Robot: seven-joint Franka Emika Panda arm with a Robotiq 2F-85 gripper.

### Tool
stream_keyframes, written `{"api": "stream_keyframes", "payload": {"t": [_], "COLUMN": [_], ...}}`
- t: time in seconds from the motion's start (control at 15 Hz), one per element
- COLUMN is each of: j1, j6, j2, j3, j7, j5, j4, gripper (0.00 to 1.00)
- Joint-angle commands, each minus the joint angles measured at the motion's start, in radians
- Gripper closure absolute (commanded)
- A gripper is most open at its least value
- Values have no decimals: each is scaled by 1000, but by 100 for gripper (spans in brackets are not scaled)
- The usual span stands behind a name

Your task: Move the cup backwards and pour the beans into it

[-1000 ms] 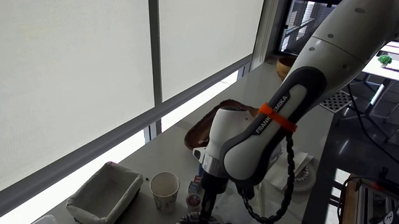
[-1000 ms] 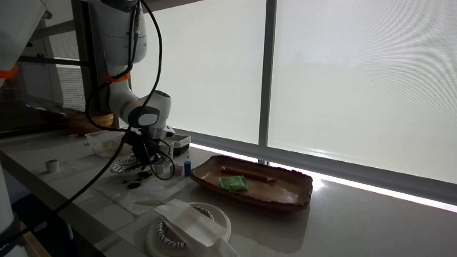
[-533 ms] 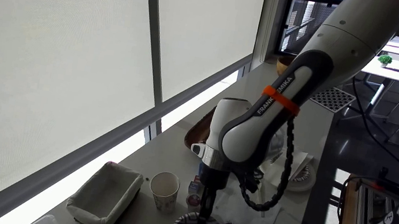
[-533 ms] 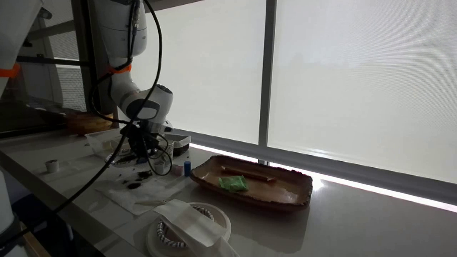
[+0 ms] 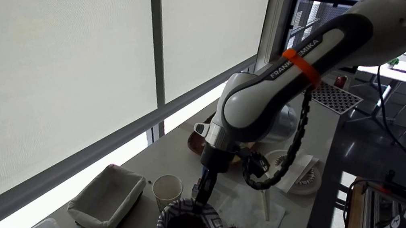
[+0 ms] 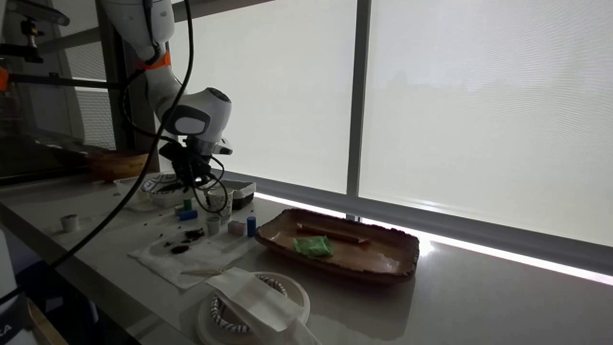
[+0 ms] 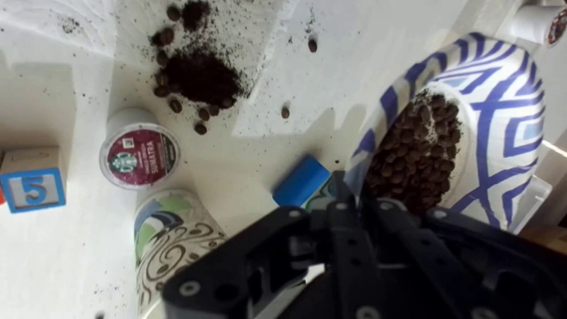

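Observation:
A paper cup (image 5: 167, 190) with a swirl pattern stands upright, its lower side partly hidden by the bowl in that exterior view. The same cup (image 7: 177, 248) shows at lower left in the wrist view, and the cup (image 6: 222, 203) is partly behind cables in an exterior view. Dark brown beans (image 7: 412, 164) lie heaped inside a blue-and-white patterned bowl (image 7: 505, 128). My gripper (image 7: 358, 201) is shut on the bowl's near rim, holding it above the table. In an exterior view the gripper (image 5: 198, 208) reaches down over the rim, close beside the cup.
A lined basket (image 5: 108, 197) sits beside the cup. Near it are a coffee pod (image 7: 139, 155), a number block (image 7: 33, 190) and a blue cylinder (image 7: 301, 180). Dark grounds (image 7: 201, 77) lie spilled with loose beans. A wooden tray (image 6: 335, 258) stands by the window.
My gripper and the bowl have risen off the table, and the bowl has come closer to the cup. Blue and green pieces now show below it. The cup has stayed put.

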Motion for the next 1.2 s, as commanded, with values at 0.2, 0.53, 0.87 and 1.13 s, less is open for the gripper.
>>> {"api": "stream_keyframes", "payload": {"t": [0.2,0.53,0.87,1.13], "j1": [186,321,383,402], "j6": [-105,-30,89,167], "j2": [-183,-185,-143,-113], "j3": [-260,-427,-487,-509], "j7": [-44,69,226,364], "j5": [106,-14,-244,-422], "j4": [-21,2,27,43], "gripper": [99,99,99,99]}}
